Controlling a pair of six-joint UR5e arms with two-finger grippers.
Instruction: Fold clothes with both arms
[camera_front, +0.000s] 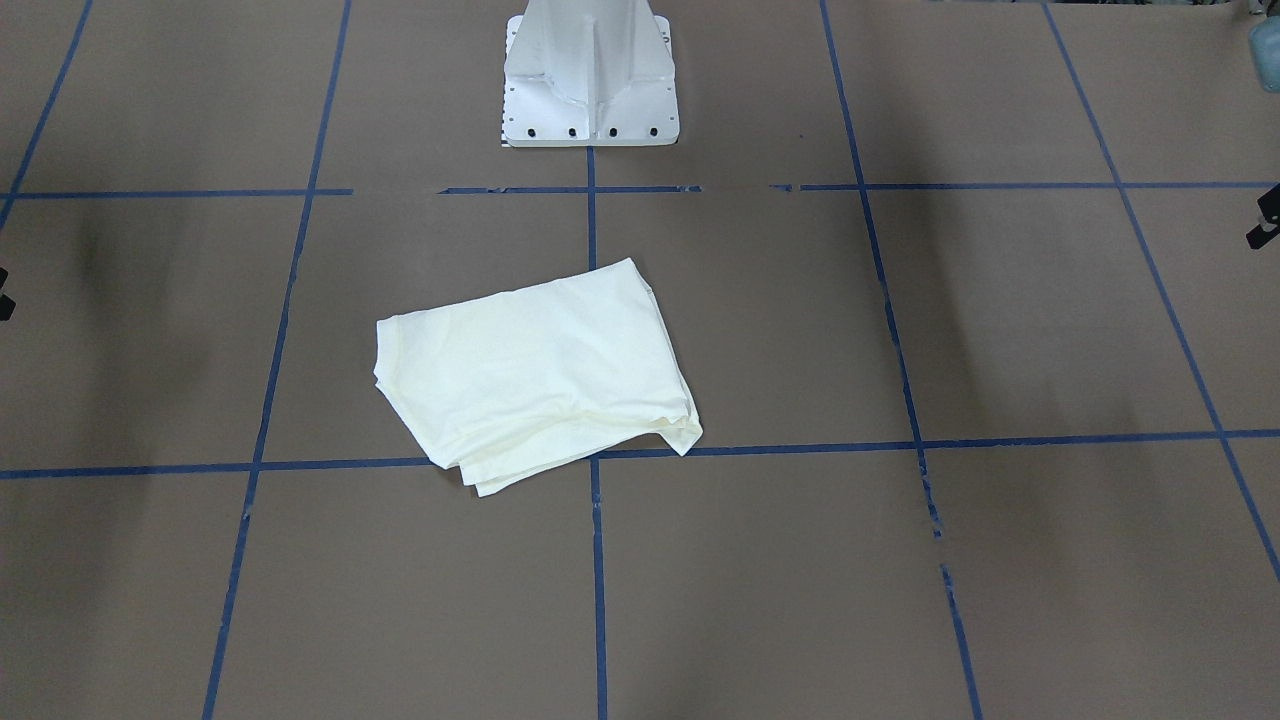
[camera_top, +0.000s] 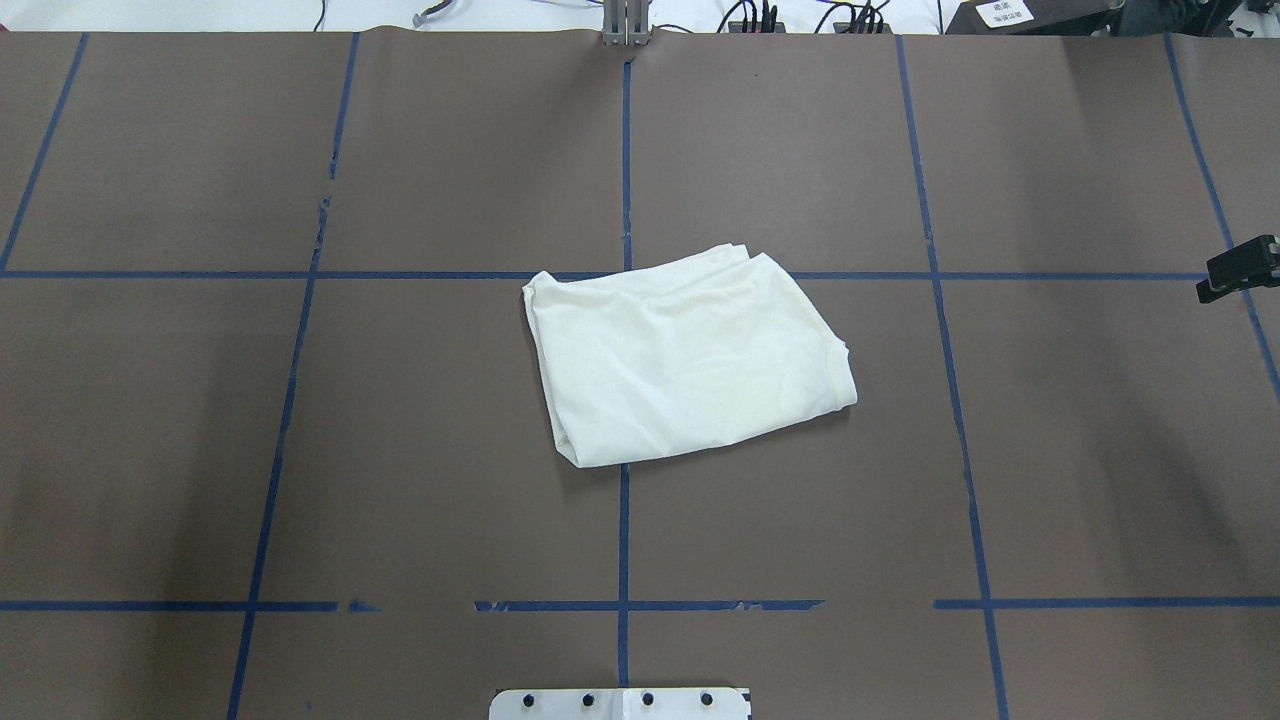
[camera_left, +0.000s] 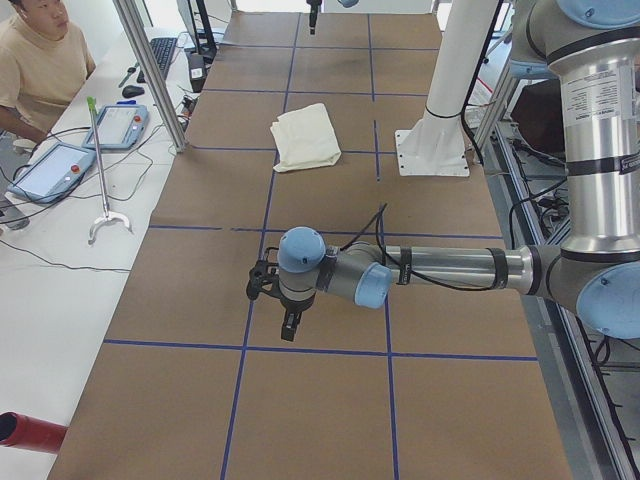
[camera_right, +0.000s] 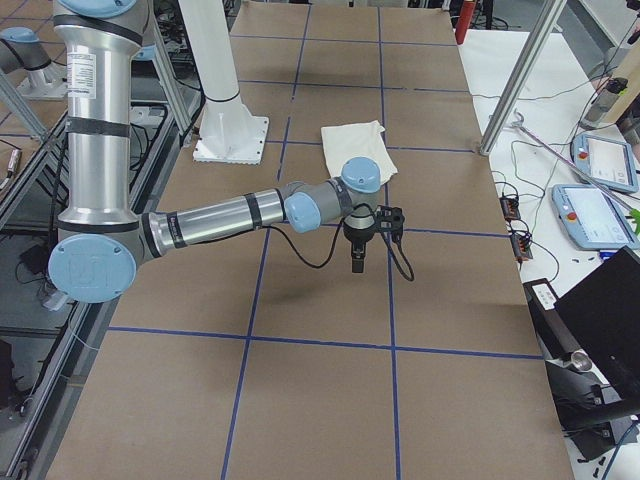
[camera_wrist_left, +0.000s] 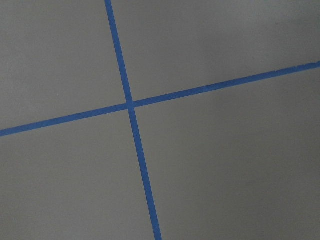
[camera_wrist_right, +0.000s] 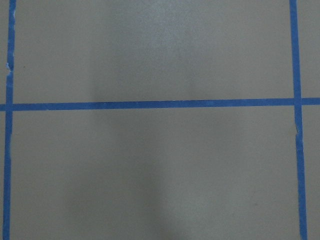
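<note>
Judging T-shirt (camera_top: 690, 360) light and limp, lying well apart from left claw (camera_left: 288, 330) and right claw (camera_right: 357, 262); pinch layered corners. Claw openings: cannot tell.

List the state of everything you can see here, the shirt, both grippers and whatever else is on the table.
T-shirt: folded into a compact bundle, lying on the table, print hidden, nothing touching it.
Left gripper: pointing down above the table, apart from the T-shirt, holding nothing; open or shut unclear.
Right gripper: pointing down above the table, apart from the T-shirt, holding nothing; open or shut unclear.
Pedestal base: standing upright.
</note>
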